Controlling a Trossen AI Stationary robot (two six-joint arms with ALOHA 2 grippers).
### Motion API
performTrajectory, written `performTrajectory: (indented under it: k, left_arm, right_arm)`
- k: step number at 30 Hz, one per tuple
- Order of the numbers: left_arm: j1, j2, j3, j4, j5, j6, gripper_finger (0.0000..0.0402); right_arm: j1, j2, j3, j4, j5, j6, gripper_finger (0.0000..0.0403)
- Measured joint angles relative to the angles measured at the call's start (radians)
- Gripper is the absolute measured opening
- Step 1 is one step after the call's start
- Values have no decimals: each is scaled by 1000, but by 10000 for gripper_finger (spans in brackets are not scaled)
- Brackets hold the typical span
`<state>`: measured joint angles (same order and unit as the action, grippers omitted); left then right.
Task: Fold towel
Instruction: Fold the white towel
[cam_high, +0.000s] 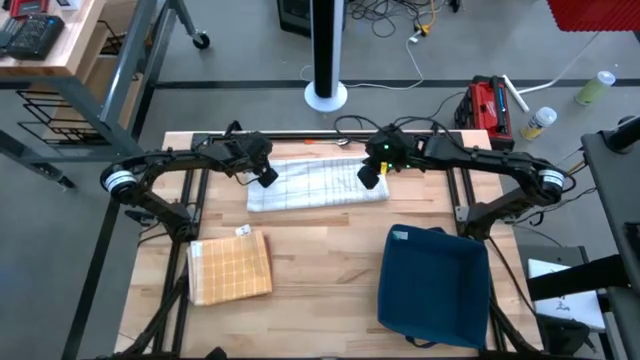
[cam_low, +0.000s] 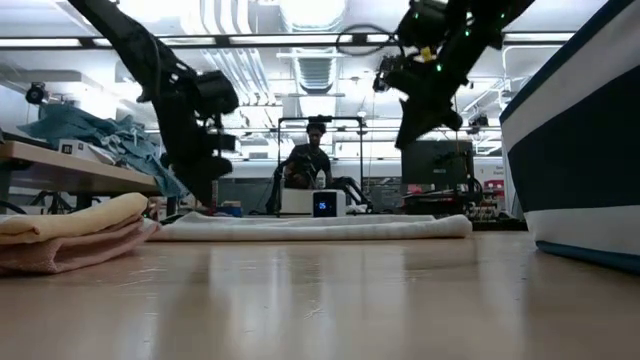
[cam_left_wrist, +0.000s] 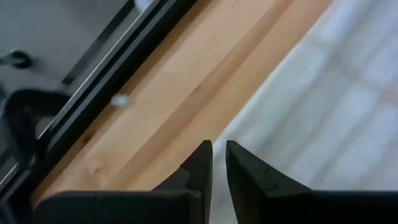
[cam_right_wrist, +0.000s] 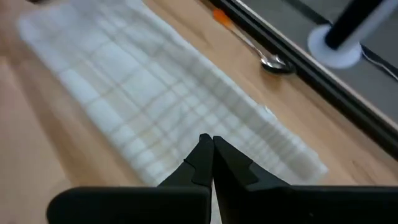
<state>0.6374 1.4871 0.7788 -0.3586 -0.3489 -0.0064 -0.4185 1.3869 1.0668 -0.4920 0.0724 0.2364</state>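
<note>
A white towel (cam_high: 318, 184) with faint checks lies folded into a long strip at the far middle of the table, flat on the wood in the low view (cam_low: 310, 228). My left gripper (cam_high: 268, 178) hangs just above the strip's left end; in its wrist view the fingers (cam_left_wrist: 217, 155) stand a narrow gap apart over the towel's edge (cam_left_wrist: 249, 124), with nothing between them. My right gripper (cam_high: 370, 178) is shut and hangs clear above the strip's right part (cam_right_wrist: 155, 106), its fingertips (cam_right_wrist: 211, 142) together.
A folded yellow checked towel (cam_high: 230, 268) lies near left. A dark blue bin (cam_high: 432, 285) stands near right. A spoon (cam_right_wrist: 273, 62) with an orange handle lies by the far edge. A person (cam_low: 312, 160) sits beyond the table.
</note>
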Motion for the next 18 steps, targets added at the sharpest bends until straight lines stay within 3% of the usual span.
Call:
performTrajectory:
  k: [7,11,13,18]
  left_arm:
    - [-9,-95,12,-25,111,5,36]
    - [-17,-136,11,82,392,-29,36]
    - [-36,-135,12,216,477,-93,36]
    - [-123,-51,13,407,471,-73,36]
  right_arm:
    - [-12,60,-39,12,5,91,0]
    - [-30,92,-51,13,30,157,0]
    - [-49,108,-53,9,38,164,0]
    - [-94,128,-53,-57,25,165,24]
